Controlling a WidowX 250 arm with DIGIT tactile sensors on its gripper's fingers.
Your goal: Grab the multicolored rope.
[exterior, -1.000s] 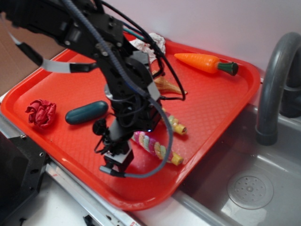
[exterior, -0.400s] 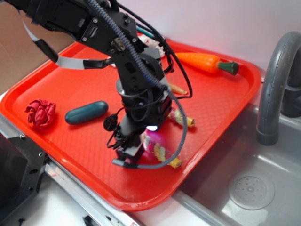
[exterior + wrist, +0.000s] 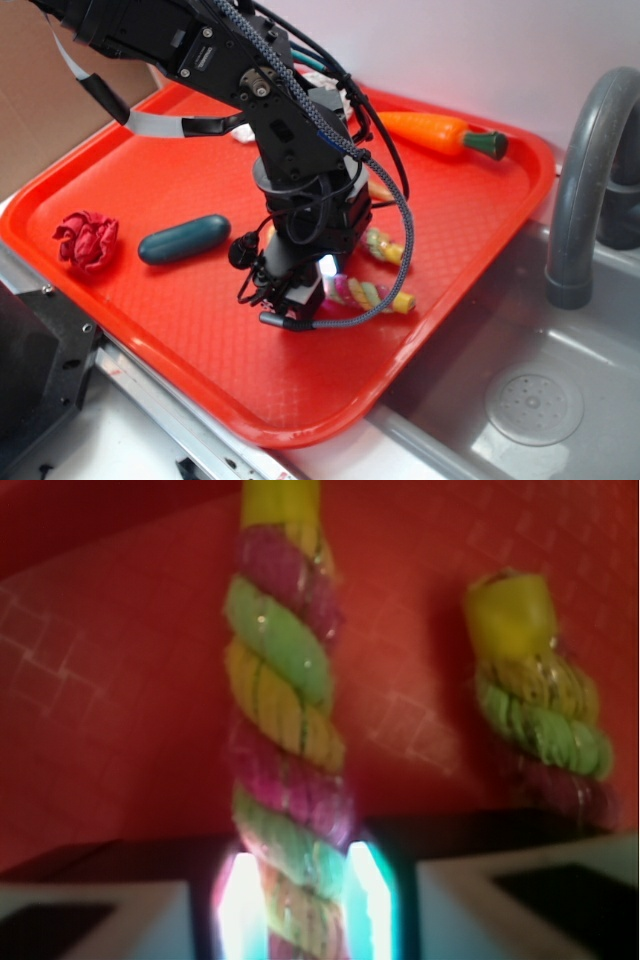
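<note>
The multicolored rope point(image 3: 366, 294) lies on the red tray point(image 3: 450, 220), a twisted pink, yellow and green cord with yellow end caps. Its second limb point(image 3: 386, 247) shows just behind the arm. My gripper point(image 3: 305, 300) points down at the tray with its tips at the near limb. In the wrist view that limb point(image 3: 285, 710) runs up the middle, and my gripper point(image 3: 295, 890) is closing on it, the lit pads on either side. The other limb point(image 3: 540, 720) stands to the right with its yellow cap on top.
An orange toy carrot point(image 3: 440, 133) lies at the tray's far right. A dark teal capsule point(image 3: 185, 239) and a crumpled red thing point(image 3: 87, 241) sit on the left. A grey sink point(image 3: 530, 400) and curved faucet point(image 3: 585, 180) are right of the tray.
The arm has shifted right and come down over the rope. Its fingers are now closing on the near limb, and that limb's free end has swung right and away from the tray's front edge.
</note>
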